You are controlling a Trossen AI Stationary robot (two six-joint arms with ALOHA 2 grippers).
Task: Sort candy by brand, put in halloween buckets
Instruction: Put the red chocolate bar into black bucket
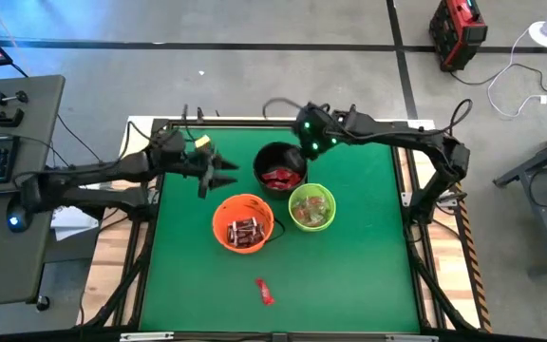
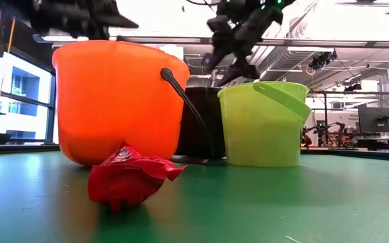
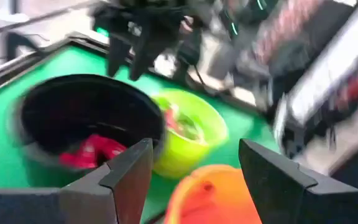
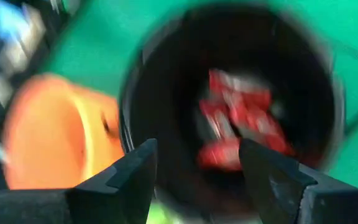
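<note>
Two grippers hung around the black bucket (image 1: 280,169): the right gripper (image 1: 310,144) just over its far rim, fingers spread and holding nothing, and the left gripper (image 1: 218,174) beside it, likewise parted and unladen. Three buckets clustered together, the orange bucket (image 1: 243,222) and green bucket (image 1: 312,208) nearer than the black. One red candy (image 1: 265,291) lay alone on the green table (image 1: 368,266), well nearer than the black bucket.

Orange bucket (image 2: 117,101), lime green bucket (image 2: 262,125) and black bucket (image 1: 279,166): smooth plastic with a slight gloss. Loose red candy (image 2: 130,177): crinkled, shiny wrapper. Counter (image 1: 359,266): matt green surface, faintly reflective at low angle.
</note>
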